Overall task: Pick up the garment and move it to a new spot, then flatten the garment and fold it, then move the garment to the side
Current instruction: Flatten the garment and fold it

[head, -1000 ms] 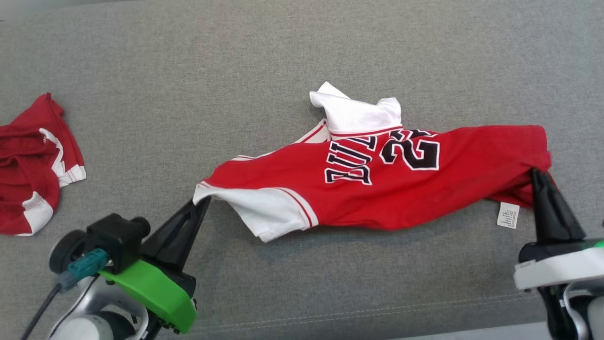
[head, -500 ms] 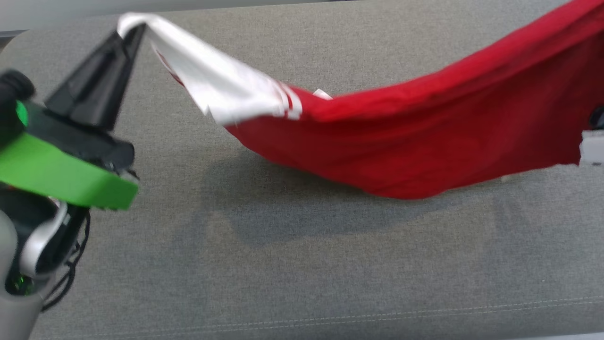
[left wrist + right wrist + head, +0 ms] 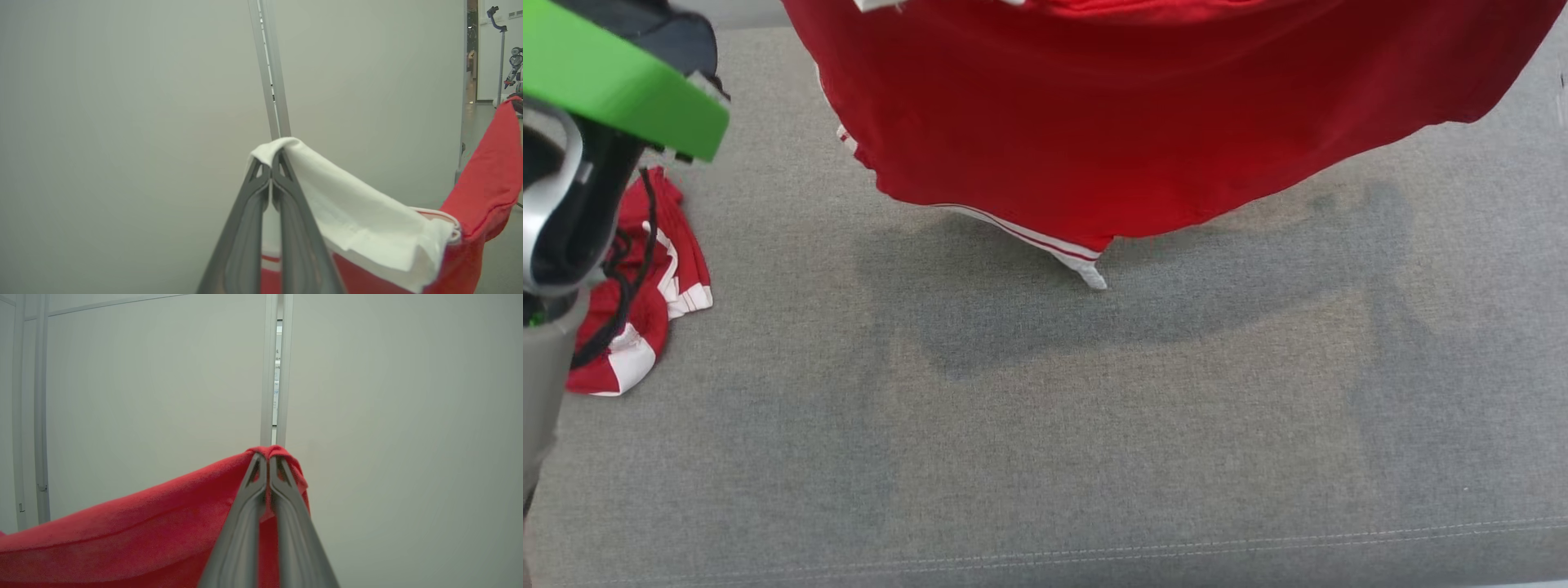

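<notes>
While the left gripper point(image 3: 270, 161) pinched its white sleeve point(image 3: 351, 204) and the right gripper point(image 3: 267, 458) a red corner point(image 3: 286, 454), the shirt point(image 3: 1143, 122) hung crosswise between them, seemingly clear of the cushion point(image 3: 1094, 441).

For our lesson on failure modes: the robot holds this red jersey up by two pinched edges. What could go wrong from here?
1. Both grips are thin: the left gripper pinches the white sleeve edge, the right gripper a small fold of the red jersey. Either could slip out.
2. The low sleeve tip hangs near the grey cushion and may drag or fold under.
3. Set down too far left, it could overlap the crumpled red-and-white garment.
</notes>
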Robot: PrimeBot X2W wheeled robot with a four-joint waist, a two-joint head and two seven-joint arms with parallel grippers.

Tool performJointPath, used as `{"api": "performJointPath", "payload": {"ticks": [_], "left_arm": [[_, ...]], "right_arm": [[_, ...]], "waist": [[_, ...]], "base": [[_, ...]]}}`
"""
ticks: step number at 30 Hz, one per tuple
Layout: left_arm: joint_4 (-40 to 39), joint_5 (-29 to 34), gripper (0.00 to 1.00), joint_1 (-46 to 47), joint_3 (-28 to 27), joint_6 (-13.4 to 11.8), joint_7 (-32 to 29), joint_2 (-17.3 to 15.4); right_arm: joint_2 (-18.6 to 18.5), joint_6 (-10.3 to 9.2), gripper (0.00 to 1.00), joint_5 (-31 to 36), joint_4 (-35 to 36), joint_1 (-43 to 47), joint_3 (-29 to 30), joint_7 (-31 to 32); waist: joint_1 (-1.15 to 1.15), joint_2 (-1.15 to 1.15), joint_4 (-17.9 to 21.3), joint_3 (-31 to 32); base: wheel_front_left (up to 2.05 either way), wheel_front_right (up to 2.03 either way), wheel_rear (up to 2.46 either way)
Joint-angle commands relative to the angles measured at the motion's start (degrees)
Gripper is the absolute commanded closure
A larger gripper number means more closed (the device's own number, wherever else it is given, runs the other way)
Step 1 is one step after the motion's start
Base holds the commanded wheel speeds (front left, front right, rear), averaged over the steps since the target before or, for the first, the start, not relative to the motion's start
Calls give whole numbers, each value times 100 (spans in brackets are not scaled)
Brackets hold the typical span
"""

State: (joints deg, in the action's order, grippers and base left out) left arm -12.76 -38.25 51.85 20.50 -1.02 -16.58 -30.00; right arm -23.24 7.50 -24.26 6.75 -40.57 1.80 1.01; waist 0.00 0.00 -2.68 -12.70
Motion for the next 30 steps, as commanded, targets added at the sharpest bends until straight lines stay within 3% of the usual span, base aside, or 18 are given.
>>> {"api": "performJointPath", "payload": {"ticks": [1, 11, 15, 18, 22, 30], "left_arm": [[135, 3, 100, 219, 10, 39, -13, 52], [2679, -45, 100, 2300, 94, 299, 189, 880], [4204, -156, 100, 3058, -2, 307, 612, 1371], [4948, -121, 100, 3477, -72, 271, 916, 1551], [5612, 75, 100, 4100, -45, 271, 1393, 1683], [6727, -77, 100, 4149, 71, 658, 1848, 2050]], "right_arm": [[-4, -2, 100, -30, -146, -173, -60, -18], [188, -2, 100, -255, -2413, -2355, -878, -471], [456, -2, 100, -473, -3937, -3304, -973, -971], [623, -2, 100, -541, -4701, -3779, -953, -1241], [798, -2, 100, -607, -5420, -4444, -958, -1464], [959, -1, 100, -528, -6409, -4851, -1396, -1588]], "waist": [[0, 0, 3, -54], [0, 0, 52, -647], [0, 0, 0, -679], [0, 0, -32, -701], [0, 0, -31, -920], [0, 0, -120, -1619]], "base": [[0, 0, 0], [0, 0, 0], [0, 0, 0], [0, 0, 0], [0, 0, 0], [0, 0, 0]]}}
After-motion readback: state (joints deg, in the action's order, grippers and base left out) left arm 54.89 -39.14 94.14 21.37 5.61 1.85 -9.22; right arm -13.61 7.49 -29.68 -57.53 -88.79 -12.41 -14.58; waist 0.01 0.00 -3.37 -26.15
